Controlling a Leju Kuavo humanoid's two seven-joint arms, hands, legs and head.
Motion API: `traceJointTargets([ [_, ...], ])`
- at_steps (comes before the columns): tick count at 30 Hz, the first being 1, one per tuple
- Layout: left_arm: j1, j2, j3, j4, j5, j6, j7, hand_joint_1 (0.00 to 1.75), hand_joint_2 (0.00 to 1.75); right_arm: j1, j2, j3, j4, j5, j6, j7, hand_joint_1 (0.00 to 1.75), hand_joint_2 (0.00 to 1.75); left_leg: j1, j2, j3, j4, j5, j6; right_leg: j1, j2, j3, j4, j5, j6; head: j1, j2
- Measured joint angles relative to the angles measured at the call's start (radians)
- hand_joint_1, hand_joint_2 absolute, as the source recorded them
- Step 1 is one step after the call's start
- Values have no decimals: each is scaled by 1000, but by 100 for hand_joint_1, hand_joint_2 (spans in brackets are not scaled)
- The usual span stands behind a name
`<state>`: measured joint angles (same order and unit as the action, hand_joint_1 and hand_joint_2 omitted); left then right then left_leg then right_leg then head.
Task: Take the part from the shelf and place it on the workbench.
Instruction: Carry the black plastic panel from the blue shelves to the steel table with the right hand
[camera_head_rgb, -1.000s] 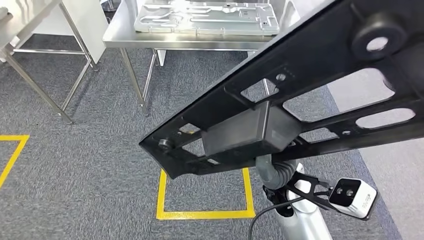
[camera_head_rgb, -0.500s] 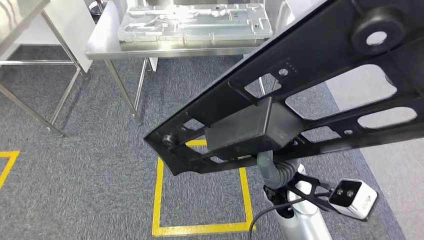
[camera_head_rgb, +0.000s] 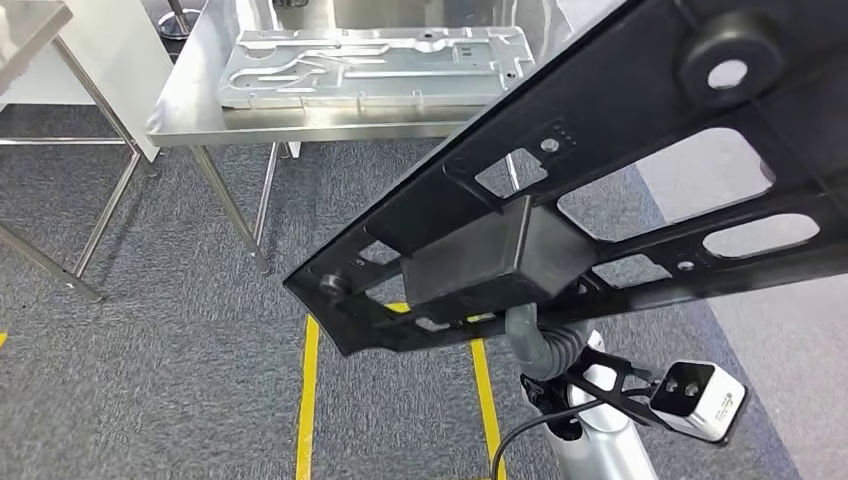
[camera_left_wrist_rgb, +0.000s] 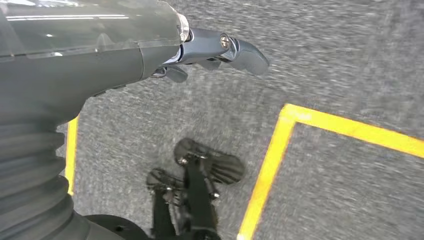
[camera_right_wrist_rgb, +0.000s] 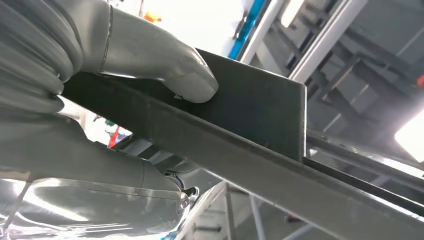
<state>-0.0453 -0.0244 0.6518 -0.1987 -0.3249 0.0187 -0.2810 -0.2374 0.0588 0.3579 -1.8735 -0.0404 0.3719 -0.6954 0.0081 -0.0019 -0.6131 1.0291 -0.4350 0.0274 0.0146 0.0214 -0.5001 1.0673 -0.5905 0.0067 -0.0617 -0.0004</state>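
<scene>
A long black frame part (camera_head_rgb: 600, 100) with cut-outs and a box-shaped block (camera_head_rgb: 490, 255) crosses the head view from lower left to upper right. My right hand (camera_right_wrist_rgb: 150, 65) holds it from below, thumb pressed on the part's flat side (camera_right_wrist_rgb: 250, 105). In the head view just the right wrist (camera_head_rgb: 540, 345) shows under the block. The steel workbench (camera_head_rgb: 300, 122) stands ahead at upper left, well beyond the part's lower end. My left hand (camera_left_wrist_rgb: 210, 50) hangs over grey carpet with its fingers apart and nothing in it.
A large silver machined plate (camera_head_rgb: 370, 65) covers part of the workbench top. A second steel table's legs (camera_head_rgb: 100, 200) stand at the far left beside a white panel. Yellow tape lines (camera_head_rgb: 307, 400) mark the carpet below the part.
The whole view has shifted: the workbench now looks nearer and further left, and the yellow square has slid down partly out of frame. The part stays held the same way in my right hand.
</scene>
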Motion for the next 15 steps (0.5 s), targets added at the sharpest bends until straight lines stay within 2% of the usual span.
traceJointTargets([
  [1, -1, 0, 2, 0, 0, 0, -1, 0, 175, 0, 0, 0, 0, 1, 0, 0, 175, 175, 1, 0, 8, -5, -4, 3, -5, -5, -34, 57, -20, 6, 0, 0],
  [3, -1, 0, 5, 0, 0, -1, -1, 0, 175, 2, 0, 0, -1, 2, 0, 0, 175, 175, 1, 0, 20, -8, -16, 6, -15, -10, -130, 190, -51, 17, 0, 0],
  [4, 0, 0, 6, 0, 0, -1, -1, 0, 175, 3, 0, 0, -1, 1, 0, 0, 175, 175, 2, 0, 28, -8, -24, 5, -20, -10, -167, 225, -42, 21, 0, 0],
  [5, 0, 0, 6, 0, 0, -2, -1, 0, 175, 4, 0, 0, -1, 1, 0, 0, 175, 175, 2, 0, 38, -8, -32, 4, -24, -12, -185, 222, -12, 24, 0, 0],
  [6, 1, 0, 7, 0, -1, -2, -1, 0, 175, 4, 0, 0, -1, 1, 0, 0, 175, 175, 3, 0, 50, -8, -41, 1, -26, -13, -182, 178, 38, 25, 0, 0],
  [7, 1, 0, 7, 0, -1, -3, -1, 0, 175, 4, 0, 0, -1, 1, 0, 0, 175, 175, 3, -1, 63, -8, -51, -2, -27, -17, -165, 109, 92, 24, 0, 0],
  [8, 0, 0, 7, 0, -1, -4, -1, 0, 175, 4, 0, 0, 0, 0, 0, 0, 175, 175, 2, -1, 73, -8, -61, -7, -26, -20, -146, 46, 129, 22, 0, 0],
  [9, 0, 1, 7, 0, -1, -5, -1, 0, 175, 4, 0, 0, 0, 0, 0, 0, 175, 175, 2, -2, 80, -10, -69, -13, -23, -22, -129, -2, 150, 18, 0, 0],
  [10, -1, 1, 7, 0, -1, -5, -1, 0, 175, 5, 0, 0, 1, -1, -1, 0, 175, 175, 1, -2, 83, -12, -75, -19, -21, -23, -120, -27, 153, 13, 0, 0],
  [13, -4, 3, 7, 0, -1, -6, -1, 0, 175, 6, 0, -1, 0, -1, -1, 0, 175, 175, 1, 3, 99, -22, -86, -36, -20, -17, -105, -45, 140, -7, 0, 0],
  [15, -7, 4, 7, -1, -2, -7, -2, 0, 175, 6, 1, -1, -2, -2, 0, 0, 175, 175, 2, 5, 90, 21, -110, -45, -24, -16, -82, -58, 134, -21, 0, 0],
])
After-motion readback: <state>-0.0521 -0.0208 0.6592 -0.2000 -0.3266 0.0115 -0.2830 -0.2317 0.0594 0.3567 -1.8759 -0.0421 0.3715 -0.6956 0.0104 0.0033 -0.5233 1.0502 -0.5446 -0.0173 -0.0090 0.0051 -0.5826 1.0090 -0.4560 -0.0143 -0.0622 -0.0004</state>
